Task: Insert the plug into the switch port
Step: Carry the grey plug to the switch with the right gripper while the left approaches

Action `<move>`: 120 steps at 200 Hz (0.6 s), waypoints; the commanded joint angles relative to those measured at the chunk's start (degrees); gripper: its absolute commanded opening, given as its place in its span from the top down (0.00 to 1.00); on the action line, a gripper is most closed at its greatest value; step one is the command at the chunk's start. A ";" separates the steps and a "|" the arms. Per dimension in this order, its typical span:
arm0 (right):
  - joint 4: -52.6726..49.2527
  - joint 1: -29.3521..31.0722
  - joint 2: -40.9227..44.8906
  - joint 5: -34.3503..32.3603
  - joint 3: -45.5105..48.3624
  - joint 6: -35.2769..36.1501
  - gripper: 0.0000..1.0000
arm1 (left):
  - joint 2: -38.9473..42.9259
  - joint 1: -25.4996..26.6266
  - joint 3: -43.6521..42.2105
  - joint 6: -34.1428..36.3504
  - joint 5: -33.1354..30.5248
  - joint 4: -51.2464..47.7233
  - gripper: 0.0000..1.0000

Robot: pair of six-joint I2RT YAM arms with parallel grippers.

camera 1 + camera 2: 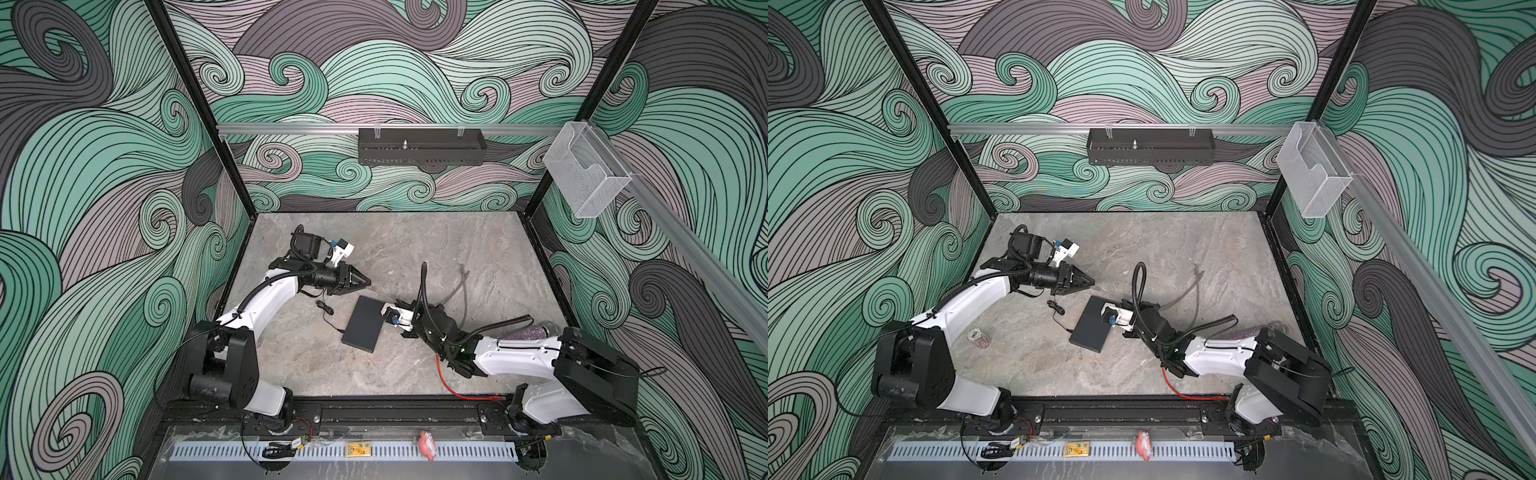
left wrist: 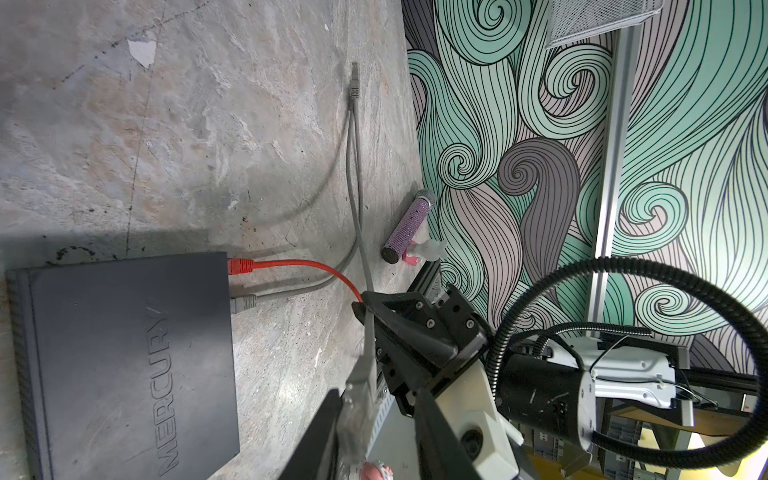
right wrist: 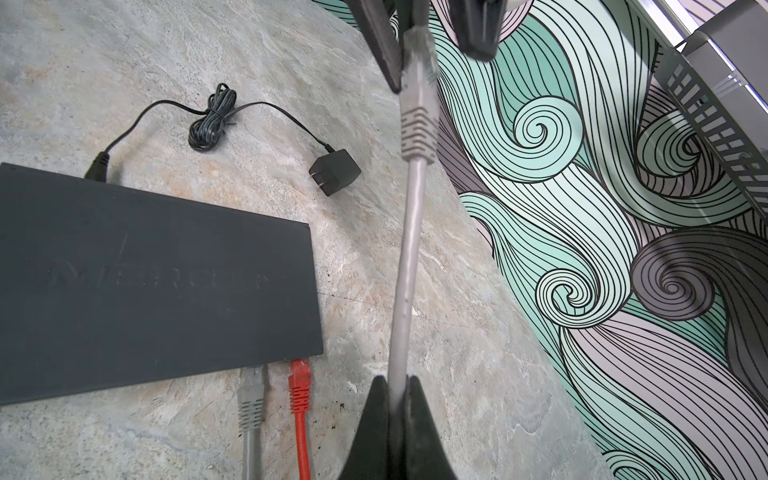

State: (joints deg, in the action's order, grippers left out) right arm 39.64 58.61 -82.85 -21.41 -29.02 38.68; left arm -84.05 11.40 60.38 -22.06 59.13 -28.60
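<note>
Your right fingers (image 3: 365, 424) pinch the grey network cable (image 3: 409, 232) taut, apparently so your left fingers (image 3: 380, 45), spread astride its grey moulded plug (image 3: 417, 83), can grip it for the flat matte-black switch (image 3: 158, 266).

The word MERCURY stands in large capitals across the flat black top of the switch (image 2: 124, 365), readable in the left wrist view. A small yellow tag (image 1: 358, 449) on the front rail bears print too small to read.

- Left arm reached low across the table; left gripper (image 1: 367, 283) pointed rightward, jaws slightly apart.
- Right gripper (image 3: 392, 384) was clamped on the grey cable (image 3: 409, 249).
</note>
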 commanded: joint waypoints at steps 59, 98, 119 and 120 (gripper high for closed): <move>-0.77 0.51 -0.43 -0.90 -1.99 -0.71 0.93 | -1.21 0.37 0.18 0.62 -0.03 -0.49 0.85; -2.34 0.62 0.67 2.45 -2.19 -2.48 0.75 | -1.60 0.43 -0.35 1.80 0.13 -0.88 0.94; -8.48 0.32 1.91 8.51 -4.36 -3.62 0.65 | -1.63 0.63 -1.00 3.21 0.40 -0.95 0.94; -9.08 0.26 1.99 8.90 -4.59 -3.70 0.65 | -1.59 0.68 -1.07 3.28 0.43 -0.90 0.94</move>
State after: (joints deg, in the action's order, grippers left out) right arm 36.67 58.92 -83.02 -19.03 -30.30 37.26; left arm -85.08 11.44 59.70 -21.26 58.92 -28.75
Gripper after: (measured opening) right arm 0.320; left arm 0.085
